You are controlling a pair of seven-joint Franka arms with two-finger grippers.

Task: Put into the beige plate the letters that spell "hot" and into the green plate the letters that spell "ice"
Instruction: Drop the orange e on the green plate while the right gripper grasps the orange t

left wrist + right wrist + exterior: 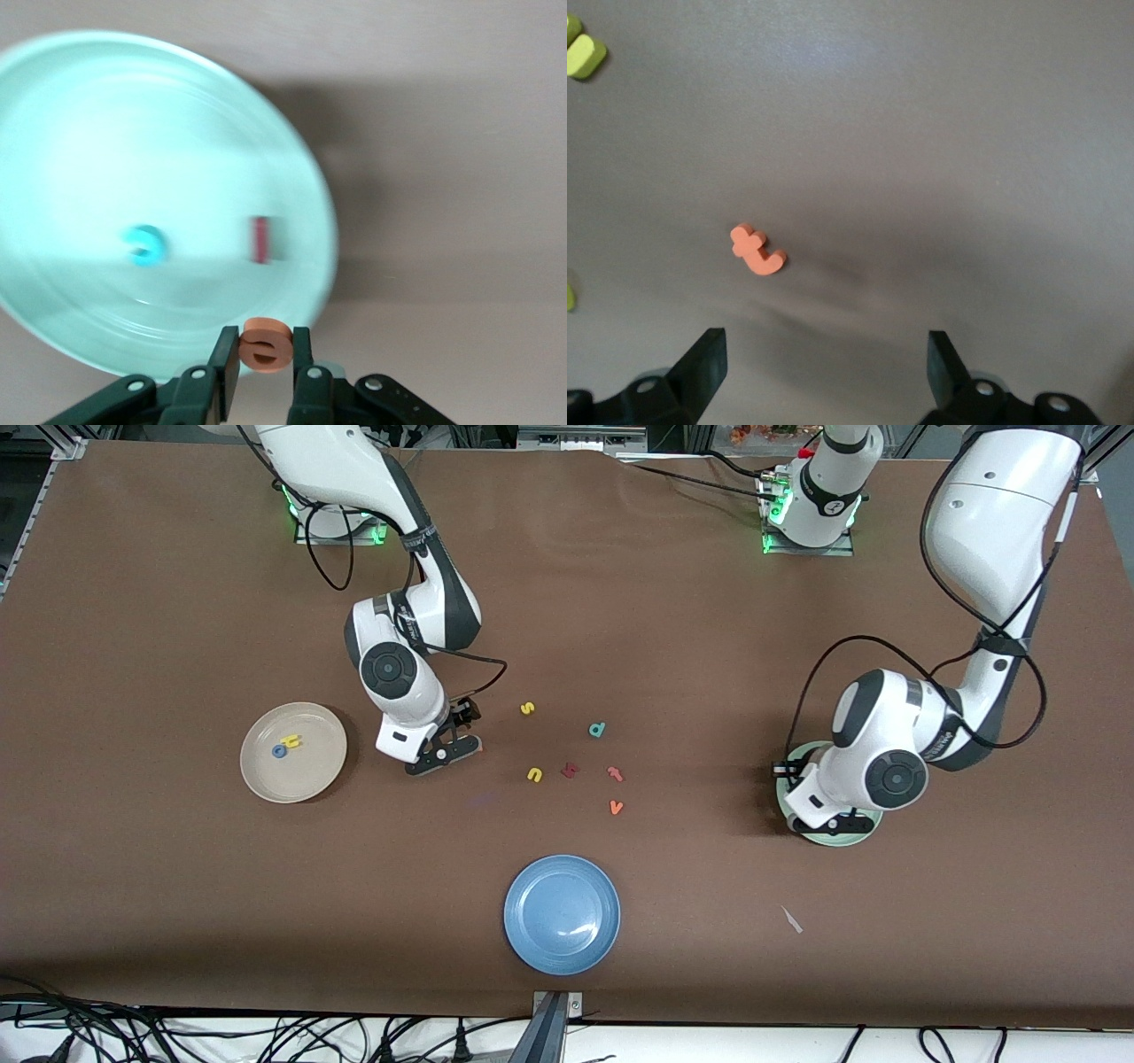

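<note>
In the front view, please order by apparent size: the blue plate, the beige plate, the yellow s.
1. blue plate, though nearer the camera
2. beige plate, only slightly smaller
3. yellow s, by far the smallest

Left gripper (264, 370) jaws pinched; right gripper (826, 365) jaws wide apart.

Arm shells: we see glossy white casings with dark grey joint bands on both arms.
Joint caps: round black discs at each wrist.
Cables: thin black leads looping beside the links.
Bases: green lights glowing at the mounts.
left gripper (264, 385): black fingers, silver screws.
right gripper (824, 372): black fingers, silver screws.
</note>
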